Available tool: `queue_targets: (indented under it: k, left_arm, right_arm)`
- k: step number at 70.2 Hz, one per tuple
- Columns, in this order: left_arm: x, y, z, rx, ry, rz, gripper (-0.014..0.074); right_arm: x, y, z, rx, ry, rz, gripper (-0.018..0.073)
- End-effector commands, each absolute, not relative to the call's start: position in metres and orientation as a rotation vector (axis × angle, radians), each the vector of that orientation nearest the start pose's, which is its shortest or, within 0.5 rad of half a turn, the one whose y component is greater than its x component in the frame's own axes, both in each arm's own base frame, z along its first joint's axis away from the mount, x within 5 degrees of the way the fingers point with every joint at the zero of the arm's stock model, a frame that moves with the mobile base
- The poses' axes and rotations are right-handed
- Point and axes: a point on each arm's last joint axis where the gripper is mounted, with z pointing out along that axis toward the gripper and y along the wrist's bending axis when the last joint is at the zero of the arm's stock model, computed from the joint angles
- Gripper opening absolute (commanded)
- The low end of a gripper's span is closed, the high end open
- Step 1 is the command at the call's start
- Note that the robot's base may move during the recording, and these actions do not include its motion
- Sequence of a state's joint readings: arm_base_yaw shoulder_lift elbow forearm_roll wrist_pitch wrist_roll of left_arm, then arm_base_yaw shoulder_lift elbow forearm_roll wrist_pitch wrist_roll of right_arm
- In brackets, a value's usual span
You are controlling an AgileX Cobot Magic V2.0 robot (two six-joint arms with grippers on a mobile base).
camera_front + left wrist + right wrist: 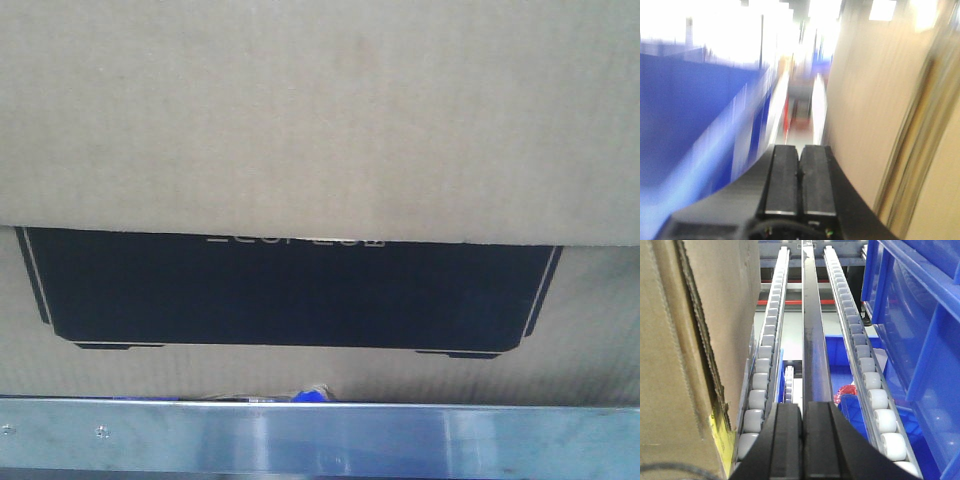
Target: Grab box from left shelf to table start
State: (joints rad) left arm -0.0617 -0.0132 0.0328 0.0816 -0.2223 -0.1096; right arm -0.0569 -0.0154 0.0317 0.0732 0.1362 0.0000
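Observation:
The brown cardboard box (320,120) fills the front view, its black printed panel (290,295) with white lettering facing me. It stands just behind the shelf's silvery front rail (320,440). My left gripper (799,150) is shut and empty, with the box's side (865,115) close on its right. My right gripper (803,407) is shut and empty, with the box's other side (685,350) close on its left. It hovers over the shelf's roller tracks with white rollers (762,370).
Blue plastic bins (910,330) stand to the right of the right gripper, with a second roller track (865,375) between. A red item (846,391) lies in a blue bin below the tracks. A blurred blue surface (685,125) lies left of the left gripper.

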Motion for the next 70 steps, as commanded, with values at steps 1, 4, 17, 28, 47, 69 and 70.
queue_targets:
  k: [1, 4, 17, 28, 47, 69, 70]
  left_arm:
    - [0.045, -0.005, 0.242, 0.034, 1.092, -0.106, -0.0099]
    - [0.044, -0.004, 0.247, 0.019, 1.088, -0.117, -0.0099]
    - [0.035, -0.002, 0.29, -0.015, 1.258, -0.122, -0.0097]
    - [0.035, -0.001, 0.328, -0.024, 1.411, -0.112, -0.0088]
    - [0.051, -0.003, 0.369, -0.042, 1.438, -0.148, 0.0244]
    - [0.06, -0.015, 0.412, 0.021, 1.571, -0.329, 0.0325]
    - [0.061, -0.016, 0.415, 0.036, 1.577, -0.342, 0.0324]
  right_arm:
    - [0.056, -0.003, 0.198, 0.094, 1.542, 0.009, 0.0057]
    - [0.056, -0.003, 0.198, 0.094, 1.542, 0.009, 0.0057]
    - [0.056, -0.003, 0.198, 0.094, 1.542, 0.009, 0.0057]
    - [0.056, -0.003, 0.198, 0.094, 1.542, 0.008, 0.0057]
    - [0.056, -0.003, 0.198, 0.094, 1.542, 0.008, 0.0057]
    - [0.056, -0.003, 0.199, 0.094, 1.53, 0.007, 0.0057]
    - [0.056, -0.003, 0.199, 0.094, 1.53, 0.007, 0.0057]
